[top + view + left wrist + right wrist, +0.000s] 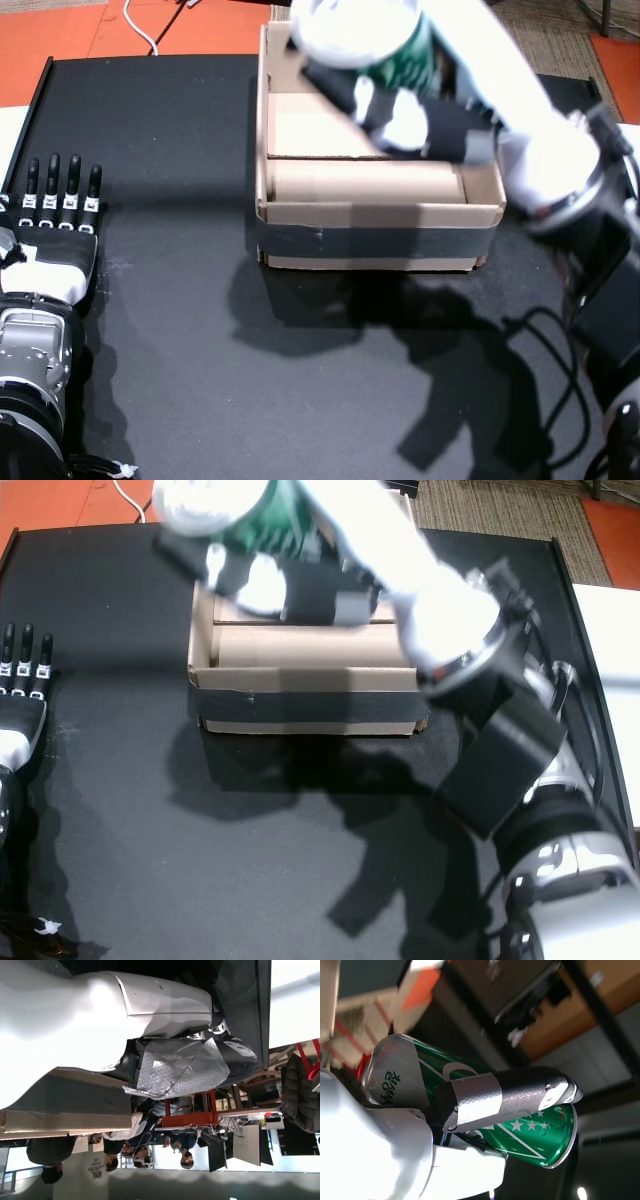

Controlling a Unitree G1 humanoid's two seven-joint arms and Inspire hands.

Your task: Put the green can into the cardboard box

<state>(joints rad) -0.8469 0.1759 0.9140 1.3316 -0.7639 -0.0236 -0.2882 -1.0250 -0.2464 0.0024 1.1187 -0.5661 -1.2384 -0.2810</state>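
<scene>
My right hand (415, 115) (285, 585) is shut on the green can (395, 50) (255, 510), holding it tilted above the open cardboard box (380, 215) (300, 695) in both head views. The can's pale end faces up toward the cameras. In the right wrist view a dark finger (520, 1095) wraps across the green can (530, 1132), which bears white stars. My left hand (55, 230) (20, 695) lies flat and open on the black table at the far left, holding nothing.
The box stands on a black table (200, 350) with orange floor beyond its far edge. Cables (545, 380) trail near my right arm. In the left wrist view several people (150, 1145) sit in the background.
</scene>
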